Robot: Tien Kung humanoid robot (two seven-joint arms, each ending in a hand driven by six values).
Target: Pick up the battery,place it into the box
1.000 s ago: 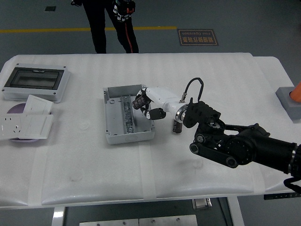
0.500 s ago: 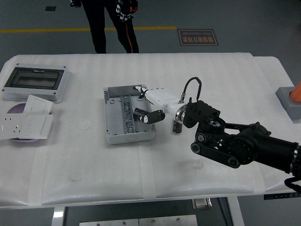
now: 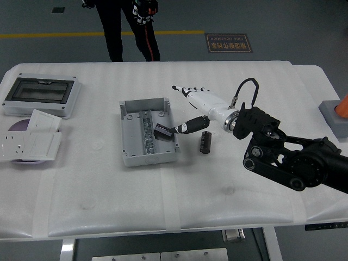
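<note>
Beside box (image 3: 148,130) w/ battery (image 3: 162,131) inside, right hand (image 3: 202,106) hovers, fingers spread, holding nothing.

I've only got one feed here, the head cam. It sits high on my side of the bench (image 3: 163,206), looking forward and down, far enough back to take in the whole top plus a strip of floor (image 3: 272,22) beyond.
</note>
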